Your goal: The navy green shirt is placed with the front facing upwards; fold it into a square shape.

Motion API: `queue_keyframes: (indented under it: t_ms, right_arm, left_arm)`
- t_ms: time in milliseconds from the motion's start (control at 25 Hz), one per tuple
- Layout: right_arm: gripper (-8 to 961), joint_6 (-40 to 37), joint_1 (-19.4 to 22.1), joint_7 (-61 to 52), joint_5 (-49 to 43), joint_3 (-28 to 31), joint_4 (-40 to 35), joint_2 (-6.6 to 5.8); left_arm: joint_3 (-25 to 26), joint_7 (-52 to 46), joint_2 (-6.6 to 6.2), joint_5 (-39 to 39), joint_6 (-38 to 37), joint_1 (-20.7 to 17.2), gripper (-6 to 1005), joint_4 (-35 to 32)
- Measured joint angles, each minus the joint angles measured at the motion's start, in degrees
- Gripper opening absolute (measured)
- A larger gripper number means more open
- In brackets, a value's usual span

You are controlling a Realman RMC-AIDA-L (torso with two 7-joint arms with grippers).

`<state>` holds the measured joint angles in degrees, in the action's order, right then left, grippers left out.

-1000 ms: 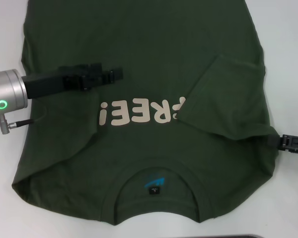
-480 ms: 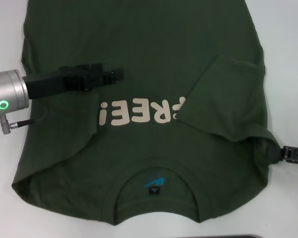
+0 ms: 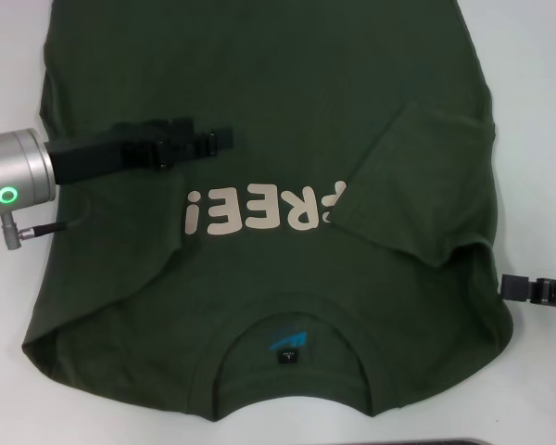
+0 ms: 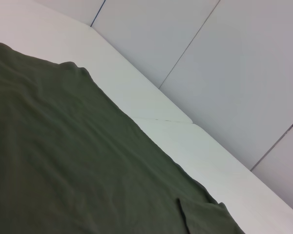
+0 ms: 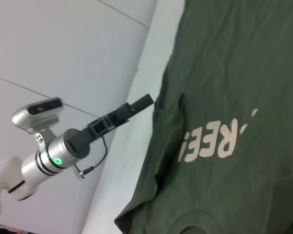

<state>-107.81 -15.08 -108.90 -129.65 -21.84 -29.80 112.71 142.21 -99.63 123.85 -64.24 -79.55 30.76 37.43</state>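
The dark olive-green cotton T-shirt (image 3: 259, 120) lies spread front-up on the white table (image 3: 537, 93), collar (image 3: 292, 357) nearest me, its cream "FREE!" lettering (image 3: 264, 209) reading upside down from my head camera. The small dark neck label (image 3: 285, 356) sits inside the collar, just below a blue mark. The sleeve on my right side (image 3: 417, 185) is folded inward over the chest; its edge covers the start of the lettering. The sleeve on my left side is also turned in, giving a diagonal crease (image 3: 102, 287) down toward the shoulder.

My left gripper (image 3: 221, 139) hangs over the shirt's left half, just above the lettering, arm reaching in from the left edge with the silver wrist cuff (image 3: 14, 176) and its green ring light (image 3: 6, 196). The fingers are open with nothing between them. In my right wrist view the same gripper (image 5: 145, 101) shows beside the shirt's edge.

My right gripper (image 3: 514, 287) sits at the shirt's right edge, near the shoulder, over bare table. I cannot tell whether it is clenched or released.

My left wrist view shows only green fabric (image 4: 63, 161) and table beyond it.
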Motion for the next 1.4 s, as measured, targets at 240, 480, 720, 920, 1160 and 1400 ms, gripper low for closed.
queue_keyframes:
  t_ms: [240, 480, 720, 920, 1160, 1400]
  right_arm:
    - [816, 2.35, 1.20, -0.58, -0.31, 1.26, -0.27, -0.69]
    - [816, 3.14, 2.36, -0.54, -0.40, 1.28, -0.30, -1.39]
    - [815, 5.28, 2.60, -0.73, -2.73, 1.34, -0.21, -1.57]
    - [815, 7.46, 2.13, -0.76, -4.05, 1.63, 0.12, -1.47]
    - [815, 7.94, 0.88, -1.00, -4.03, 2.53, 0.19, -1.28]
    - [816, 8.26, -0.72, -1.63, -4.18, 2.52, 0.27, -1.05]
  left_arm:
    - [0.00, -0.01, 0.07, 0.00, 0.41, 0.11, 888, -0.52]
    - [0.00, -0.01, 0.08, 0.00, 0.55, 0.31, 887, -0.70]
    - [0.00, -0.03, 0.08, 0.00, 0.54, 0.41, 887, -0.78]
    - [0.00, -0.04, 0.08, 0.00, 0.53, 0.48, 887, -0.78]
    - [0.00, -0.04, 0.08, 0.00, 0.71, 0.63, 887, -0.78]
    - [0.00, -0.04, 0.07, 0.00, 1.21, 0.67, 887, -0.78]
